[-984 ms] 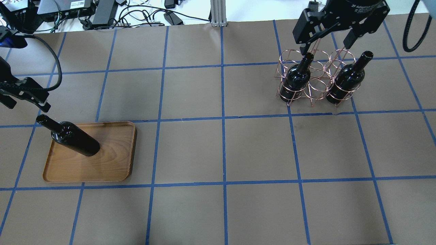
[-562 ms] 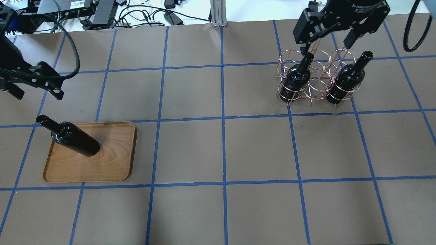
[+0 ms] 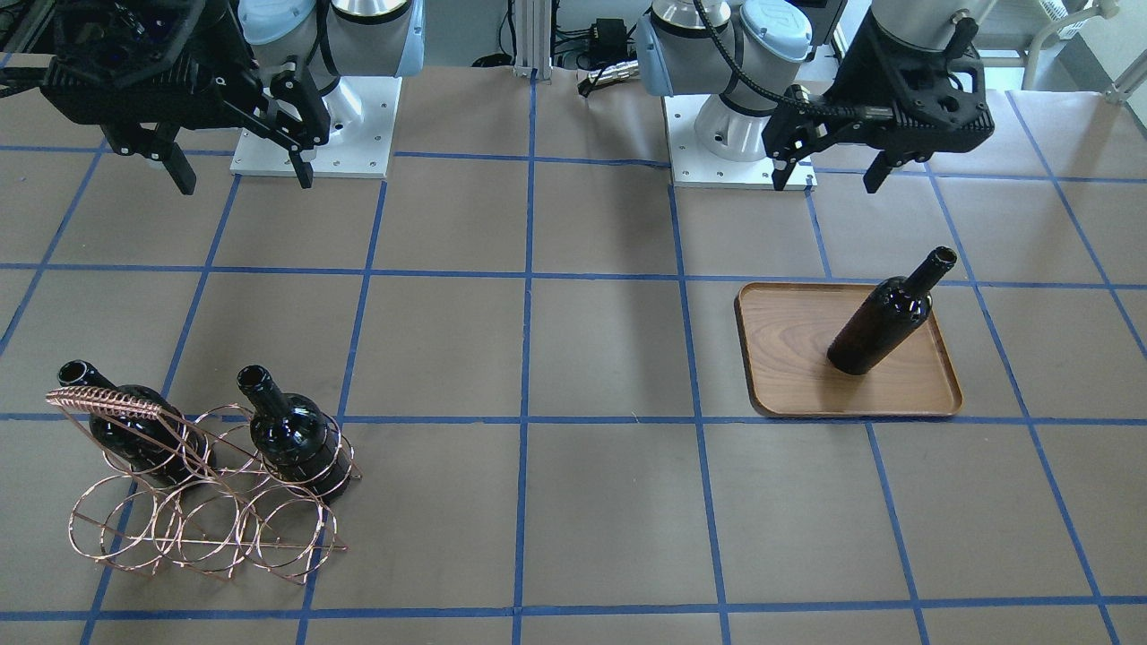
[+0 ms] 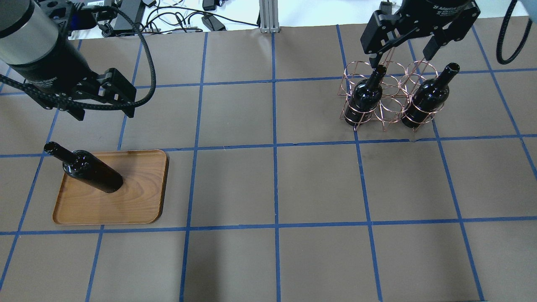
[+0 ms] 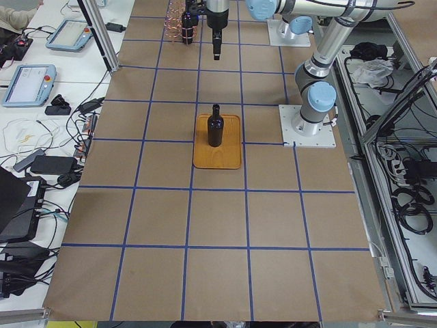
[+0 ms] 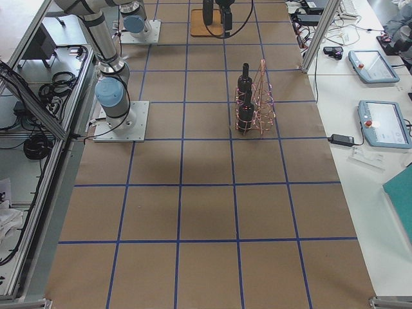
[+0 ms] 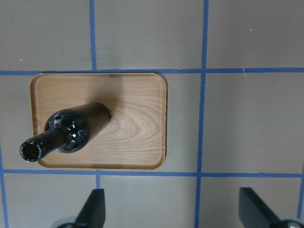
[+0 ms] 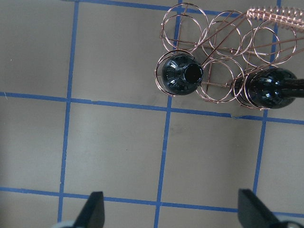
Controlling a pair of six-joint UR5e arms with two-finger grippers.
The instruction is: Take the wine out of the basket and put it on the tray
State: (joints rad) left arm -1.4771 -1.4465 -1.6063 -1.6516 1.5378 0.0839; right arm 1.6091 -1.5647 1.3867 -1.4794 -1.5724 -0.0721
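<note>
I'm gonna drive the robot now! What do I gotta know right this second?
The left gripper is open and empty, up high near the tray.
The right gripper is open and empty, up high by the basket.
One wine bottle stands upright on the tray.
Two more bottles sit in the basket.
Done: one bottle moved. Left: likely those two.

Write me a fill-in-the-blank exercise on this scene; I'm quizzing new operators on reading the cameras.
1. The tray holds ____ wine bottle, standing upright.
2. The basket holds ____ bottles.
3. The left gripper and the right gripper both hold nothing, with jaws ____.

Missing words: one; two; open.
</note>
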